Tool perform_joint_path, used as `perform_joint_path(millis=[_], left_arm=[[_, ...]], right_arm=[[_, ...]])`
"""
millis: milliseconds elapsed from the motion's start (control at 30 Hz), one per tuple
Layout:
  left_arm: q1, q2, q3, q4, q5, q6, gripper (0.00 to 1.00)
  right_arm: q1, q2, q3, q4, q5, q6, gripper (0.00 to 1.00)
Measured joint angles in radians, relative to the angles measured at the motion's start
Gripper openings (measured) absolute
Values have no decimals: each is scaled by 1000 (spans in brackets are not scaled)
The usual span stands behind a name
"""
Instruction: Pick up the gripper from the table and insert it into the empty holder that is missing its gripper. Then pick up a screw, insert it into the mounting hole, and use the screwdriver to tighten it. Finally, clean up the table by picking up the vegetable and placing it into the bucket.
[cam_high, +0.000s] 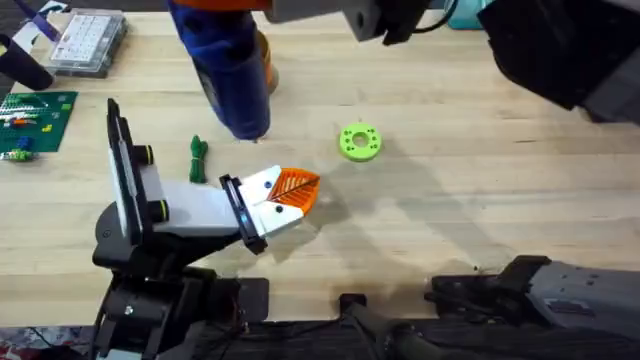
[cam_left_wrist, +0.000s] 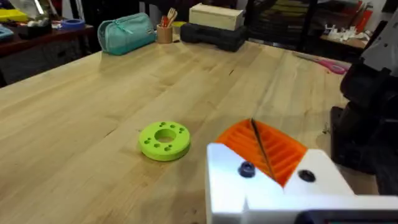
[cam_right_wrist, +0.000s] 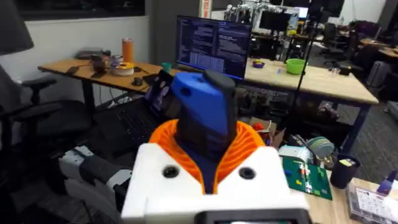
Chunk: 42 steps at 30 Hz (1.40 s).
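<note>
Blue catches the eye: one screwdriver (cam_right_wrist: 202, 112), and the right gripper (cam_right_wrist: 205, 155) is clamped around its body, orange pads on either side, holding it high above the table (cam_high: 480, 190). One vegetable (cam_high: 197, 158) lies flat on the wood just beside the bit's end, towards the left arm's base. One bucket (cam_high: 264, 60) peeks out from behind the screwdriver. One lime-green disc (cam_high: 360, 141) sits on the bit's far side. The left gripper (cam_high: 305, 186) rests near the bit, pads pressed together on nothing, mounted on the one black holder (cam_high: 238, 213).
</note>
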Motion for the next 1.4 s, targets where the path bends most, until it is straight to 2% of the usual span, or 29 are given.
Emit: perform_joint_path(millis=[867,1400], left_arm=[[0,0,0,-1,0,0,15],[0,0,0,-1,0,0,15]], right_arm=[[0,0,-1,-6,-74,10,52],[0,0,-136,209,-82,47,53]])
